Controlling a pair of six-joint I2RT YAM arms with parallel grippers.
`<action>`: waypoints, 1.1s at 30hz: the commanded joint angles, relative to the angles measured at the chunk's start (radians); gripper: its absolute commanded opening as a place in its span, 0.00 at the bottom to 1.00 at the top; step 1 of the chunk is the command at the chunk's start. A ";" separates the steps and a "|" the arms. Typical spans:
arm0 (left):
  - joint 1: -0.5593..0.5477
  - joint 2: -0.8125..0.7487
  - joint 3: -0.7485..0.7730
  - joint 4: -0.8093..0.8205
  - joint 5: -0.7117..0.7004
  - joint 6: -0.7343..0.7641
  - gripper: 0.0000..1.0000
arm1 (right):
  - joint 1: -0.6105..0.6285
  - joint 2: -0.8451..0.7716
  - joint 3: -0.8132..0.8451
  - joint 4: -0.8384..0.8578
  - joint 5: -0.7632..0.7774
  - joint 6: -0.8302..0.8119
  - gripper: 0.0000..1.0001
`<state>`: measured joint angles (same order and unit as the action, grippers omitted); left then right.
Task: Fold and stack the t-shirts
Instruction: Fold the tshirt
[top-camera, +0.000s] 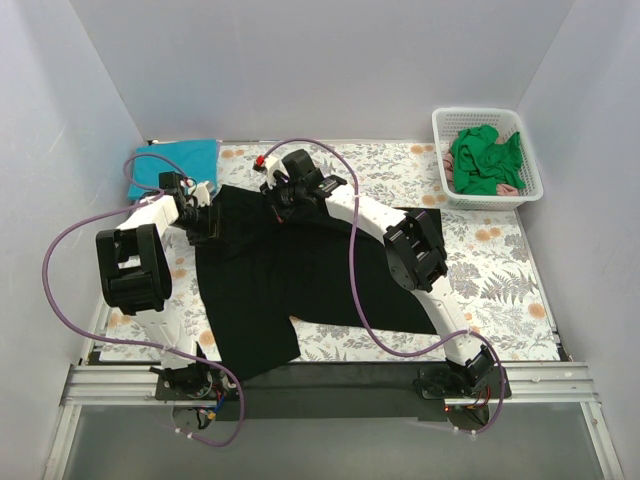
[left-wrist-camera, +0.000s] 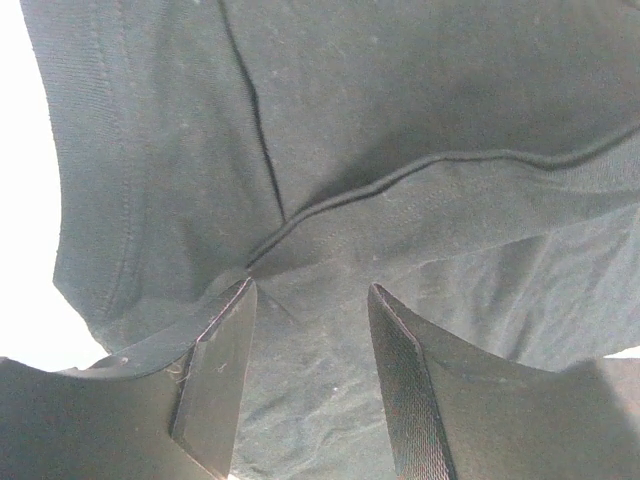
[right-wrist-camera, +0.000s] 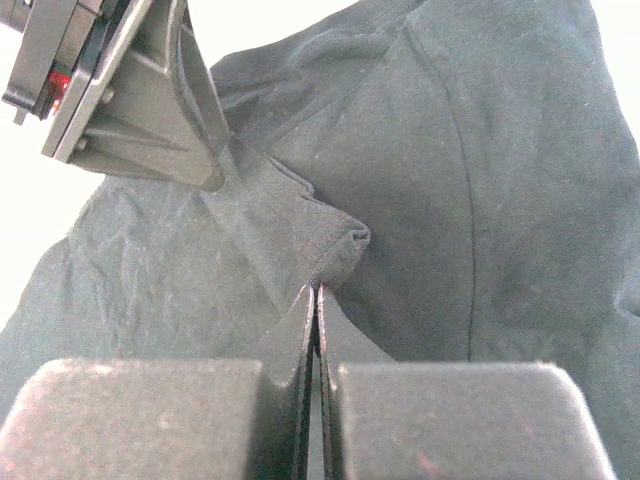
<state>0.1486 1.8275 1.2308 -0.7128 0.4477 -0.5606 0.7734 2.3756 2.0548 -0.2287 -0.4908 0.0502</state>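
A large black t-shirt (top-camera: 300, 270) lies spread on the floral table cover, with its lower left corner reaching the near edge. My right gripper (top-camera: 278, 208) is at the shirt's far edge, shut on a small pinched fold of the black cloth (right-wrist-camera: 335, 245), which bunches just past the gripper's tips (right-wrist-camera: 318, 290). My left gripper (top-camera: 207, 225) is at the shirt's upper left, by a sleeve seam (left-wrist-camera: 400, 170). Its jaws (left-wrist-camera: 312, 288) stand open with flat black cloth between them, and the hem laps against the left finger (left-wrist-camera: 222, 370). A teal t-shirt (top-camera: 185, 155) lies folded at the back left.
A white lattice basket (top-camera: 476, 112) at the back right holds crumpled green t-shirts (top-camera: 483, 160). The fern-print cover (top-camera: 500, 270) shows bare on the right. White walls close in the table on three sides. My left gripper's body (right-wrist-camera: 120, 90) sits close to the right gripper's fold.
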 joint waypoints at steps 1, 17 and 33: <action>0.006 0.006 -0.013 0.026 -0.035 -0.009 0.47 | 0.000 -0.038 -0.010 0.035 -0.034 0.014 0.01; 0.006 0.029 -0.016 0.038 -0.087 -0.027 0.36 | 0.001 -0.047 -0.025 0.040 -0.045 0.014 0.01; 0.006 0.010 -0.001 0.032 -0.026 -0.030 0.24 | 0.000 -0.041 -0.027 0.045 -0.048 0.023 0.01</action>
<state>0.1490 1.8729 1.2163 -0.6811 0.3874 -0.5926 0.7734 2.3756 2.0308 -0.2245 -0.5121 0.0643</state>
